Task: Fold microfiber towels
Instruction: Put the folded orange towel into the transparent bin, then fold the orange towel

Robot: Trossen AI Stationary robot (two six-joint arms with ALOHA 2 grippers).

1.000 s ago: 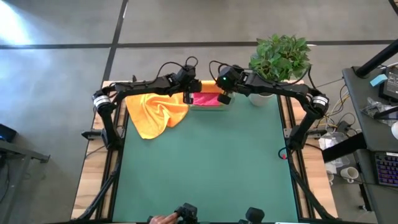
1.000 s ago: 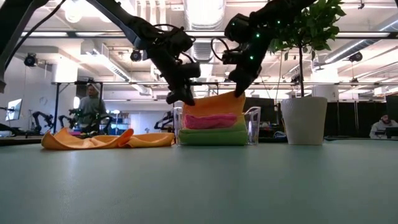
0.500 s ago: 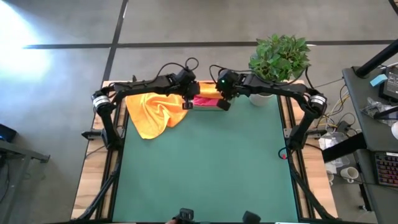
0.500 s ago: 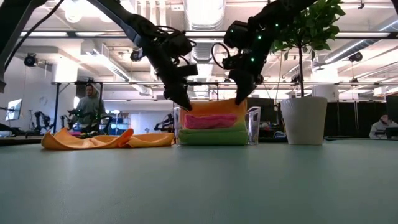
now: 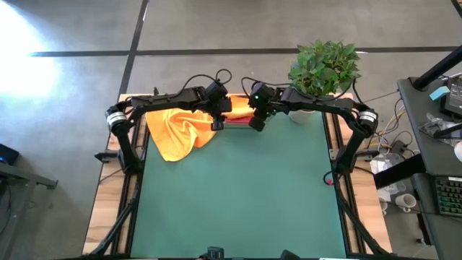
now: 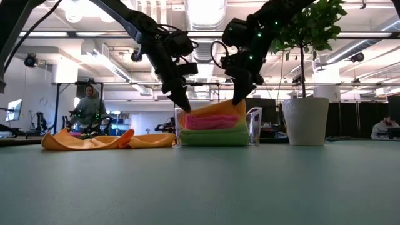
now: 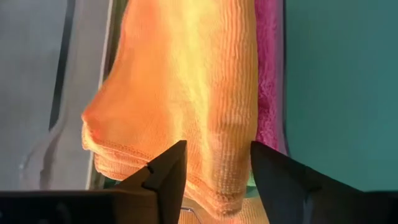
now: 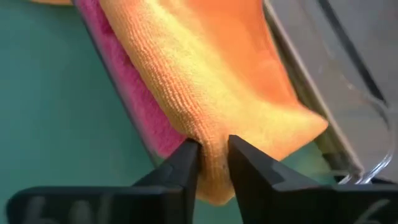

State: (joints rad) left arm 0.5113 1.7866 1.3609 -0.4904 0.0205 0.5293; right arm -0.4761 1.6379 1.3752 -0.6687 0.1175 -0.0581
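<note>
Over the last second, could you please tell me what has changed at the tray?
Both claws lowered the folded orange towel onto the stack in the tray. The left claw has opened and let go; the right claw is loosening but still pinches a fold. The pink towel, green towel and loose orange towel stayed put.

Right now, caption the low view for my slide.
Both grippers, left and right, at the orange towel topping a stack in the clear tray; another orange towel lies loose beside.
</note>
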